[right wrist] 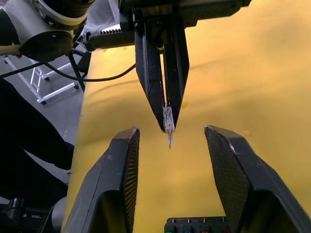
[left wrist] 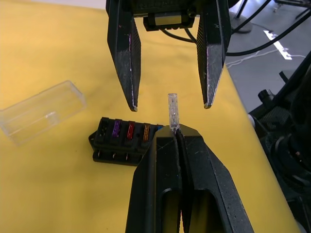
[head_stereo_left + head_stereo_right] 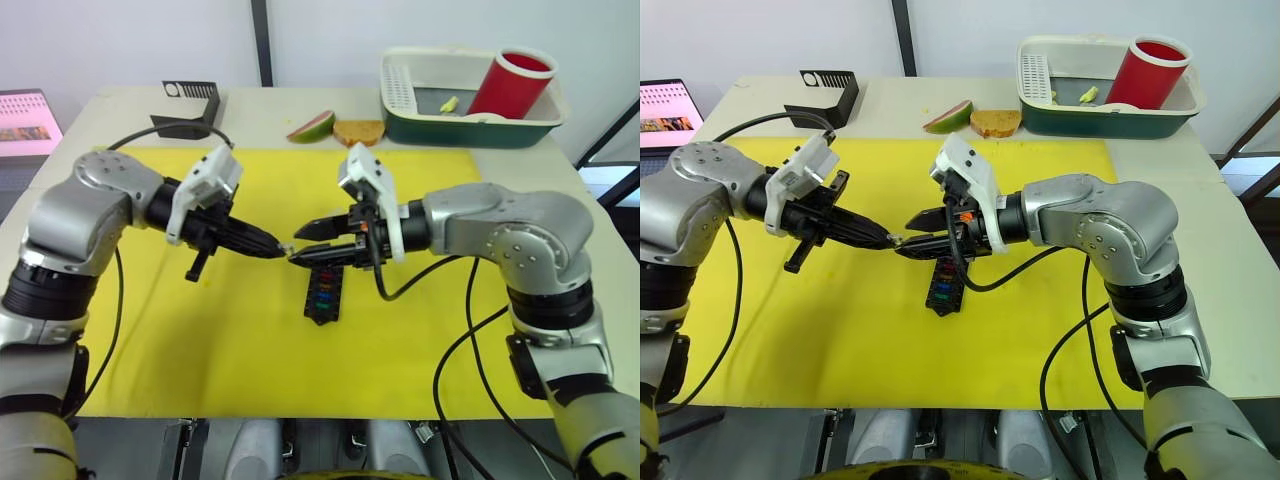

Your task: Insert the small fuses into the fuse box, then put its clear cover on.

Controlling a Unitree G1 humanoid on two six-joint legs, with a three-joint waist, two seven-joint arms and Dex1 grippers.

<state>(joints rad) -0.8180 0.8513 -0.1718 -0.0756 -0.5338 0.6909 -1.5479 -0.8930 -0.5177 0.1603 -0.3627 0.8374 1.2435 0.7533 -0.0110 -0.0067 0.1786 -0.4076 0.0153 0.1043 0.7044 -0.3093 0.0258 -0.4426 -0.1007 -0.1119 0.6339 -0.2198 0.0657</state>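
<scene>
My left gripper point(image 3: 278, 247) is shut on a clear small fuse point(image 2: 173, 109), holding it in the air over the yellow mat. My right gripper point(image 1: 171, 130) faces it tip to tip, open, and the fuse point(image 1: 168, 121) sits between its spread fingers without touching them. Below them the black fuse box point(image 3: 324, 295) lies on the mat with several coloured fuses in its slots point(image 2: 130, 131). The clear cover point(image 2: 41, 111) lies flat on the mat beside the box.
A black angled stand point(image 3: 190, 108) is at the back left. A mango slice point(image 3: 312, 126) and bread point(image 3: 358, 131) lie behind the mat point(image 3: 250, 360). A green-and-white basin point(image 3: 470, 125) at the back right holds a red cup point(image 3: 512, 82). A laptop point(image 3: 27, 120) stands far left.
</scene>
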